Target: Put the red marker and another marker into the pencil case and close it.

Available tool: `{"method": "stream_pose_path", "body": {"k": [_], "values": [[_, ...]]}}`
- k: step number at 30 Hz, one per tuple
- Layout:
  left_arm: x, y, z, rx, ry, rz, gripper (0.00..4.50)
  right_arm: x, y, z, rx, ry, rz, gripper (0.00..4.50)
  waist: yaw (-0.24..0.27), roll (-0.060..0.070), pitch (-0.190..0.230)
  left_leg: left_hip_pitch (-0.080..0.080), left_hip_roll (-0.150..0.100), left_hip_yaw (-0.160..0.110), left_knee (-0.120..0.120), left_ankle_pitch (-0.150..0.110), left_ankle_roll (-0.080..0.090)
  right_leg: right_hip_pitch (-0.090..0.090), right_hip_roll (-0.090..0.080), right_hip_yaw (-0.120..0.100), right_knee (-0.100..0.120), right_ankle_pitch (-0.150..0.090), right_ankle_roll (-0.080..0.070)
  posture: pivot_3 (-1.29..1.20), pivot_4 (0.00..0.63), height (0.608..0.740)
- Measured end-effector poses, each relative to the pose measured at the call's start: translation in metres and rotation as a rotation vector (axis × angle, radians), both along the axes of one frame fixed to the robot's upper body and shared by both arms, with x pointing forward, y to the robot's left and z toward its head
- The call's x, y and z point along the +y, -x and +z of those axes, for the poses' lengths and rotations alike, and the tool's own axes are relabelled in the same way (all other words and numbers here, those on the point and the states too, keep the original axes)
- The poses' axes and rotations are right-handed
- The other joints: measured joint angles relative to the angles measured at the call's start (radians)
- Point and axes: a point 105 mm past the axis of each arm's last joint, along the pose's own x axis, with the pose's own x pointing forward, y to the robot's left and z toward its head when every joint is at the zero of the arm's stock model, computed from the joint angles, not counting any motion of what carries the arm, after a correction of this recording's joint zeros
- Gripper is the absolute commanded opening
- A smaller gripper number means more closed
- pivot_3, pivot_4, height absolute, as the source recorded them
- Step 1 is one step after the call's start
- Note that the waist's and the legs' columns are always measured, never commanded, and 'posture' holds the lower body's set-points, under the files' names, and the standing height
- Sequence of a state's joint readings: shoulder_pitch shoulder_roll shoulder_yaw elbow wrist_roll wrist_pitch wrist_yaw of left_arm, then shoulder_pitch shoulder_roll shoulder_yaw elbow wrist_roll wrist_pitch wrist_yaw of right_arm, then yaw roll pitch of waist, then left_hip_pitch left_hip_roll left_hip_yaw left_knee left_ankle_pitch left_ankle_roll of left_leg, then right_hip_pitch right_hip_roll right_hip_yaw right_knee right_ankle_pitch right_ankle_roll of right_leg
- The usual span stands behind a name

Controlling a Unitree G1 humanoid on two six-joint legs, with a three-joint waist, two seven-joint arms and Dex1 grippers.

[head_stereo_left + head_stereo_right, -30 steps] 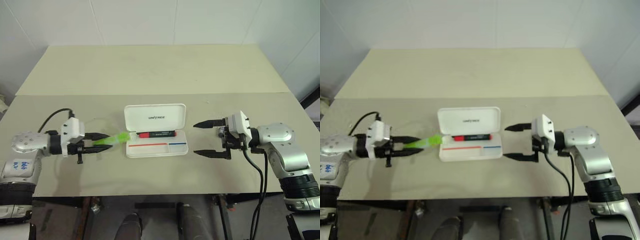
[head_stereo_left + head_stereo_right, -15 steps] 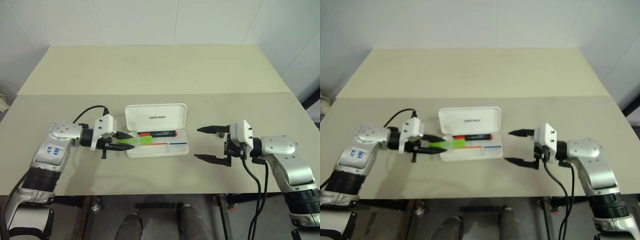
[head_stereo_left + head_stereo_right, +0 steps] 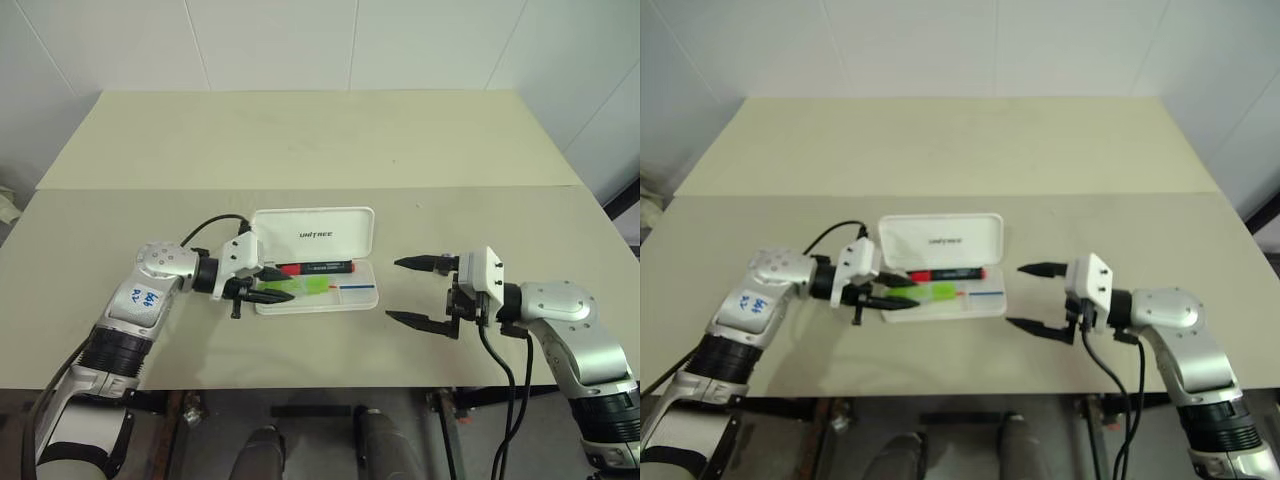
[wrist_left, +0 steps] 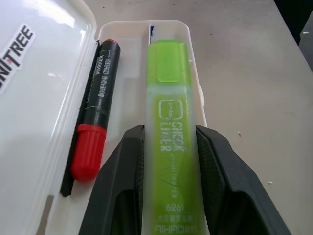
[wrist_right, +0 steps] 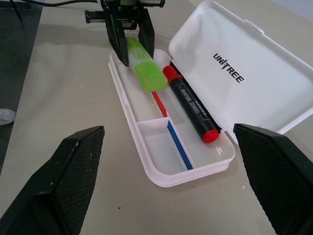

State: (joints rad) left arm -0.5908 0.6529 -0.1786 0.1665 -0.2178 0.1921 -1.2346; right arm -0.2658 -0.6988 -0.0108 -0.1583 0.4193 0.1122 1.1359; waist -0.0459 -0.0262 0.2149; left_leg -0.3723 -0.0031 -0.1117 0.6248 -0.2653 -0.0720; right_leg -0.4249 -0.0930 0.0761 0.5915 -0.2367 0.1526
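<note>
The white pencil case (image 3: 312, 226) lies open at the table's middle, its lid standing up at the back. In the tray, along the hinge side, lies the red marker (image 3: 315, 267), with its red cap toward my left arm. My left gripper (image 3: 279, 285) is shut on the light green marker (image 4: 168, 127), gripping it by its rear half. The marker's front end reaches over the tray's long left compartment (image 5: 144, 68), next to the red marker (image 4: 98, 132). I cannot tell if it rests on the tray floor. My right gripper (image 3: 392, 290) stands open and empty, right of the case.
A small divided compartment with a blue stripe (image 5: 176, 147) takes up the tray's right end. Bare tabletop (image 3: 320, 340) runs from the case to the front edge. A second table (image 3: 300, 135) adjoins at the back. Cables hang from both wrists.
My left arm has carried the green marker to the right, from beside the case's left end to over the tray. The right gripper stays open, about where it was.
</note>
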Motion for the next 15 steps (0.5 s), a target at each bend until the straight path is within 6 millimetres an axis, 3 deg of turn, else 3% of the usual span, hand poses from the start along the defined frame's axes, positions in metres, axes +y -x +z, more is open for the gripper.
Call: {"method": "stream_pose_path", "body": {"k": [15], "values": [[-0.005, 0.000, -0.010, 0.009, -0.045, -0.045, 1.12, 0.002, 0.001, 0.001, -0.015, -0.006, -0.015, 4.50, 0.016, 0.000, 0.000, 0.000, 0.000, 0.000, 0.003, 0.000, 0.000, 0.001, 0.000, 0.000, 0.000, 0.000, 0.000, 0.00, 0.150, 0.740]]}}
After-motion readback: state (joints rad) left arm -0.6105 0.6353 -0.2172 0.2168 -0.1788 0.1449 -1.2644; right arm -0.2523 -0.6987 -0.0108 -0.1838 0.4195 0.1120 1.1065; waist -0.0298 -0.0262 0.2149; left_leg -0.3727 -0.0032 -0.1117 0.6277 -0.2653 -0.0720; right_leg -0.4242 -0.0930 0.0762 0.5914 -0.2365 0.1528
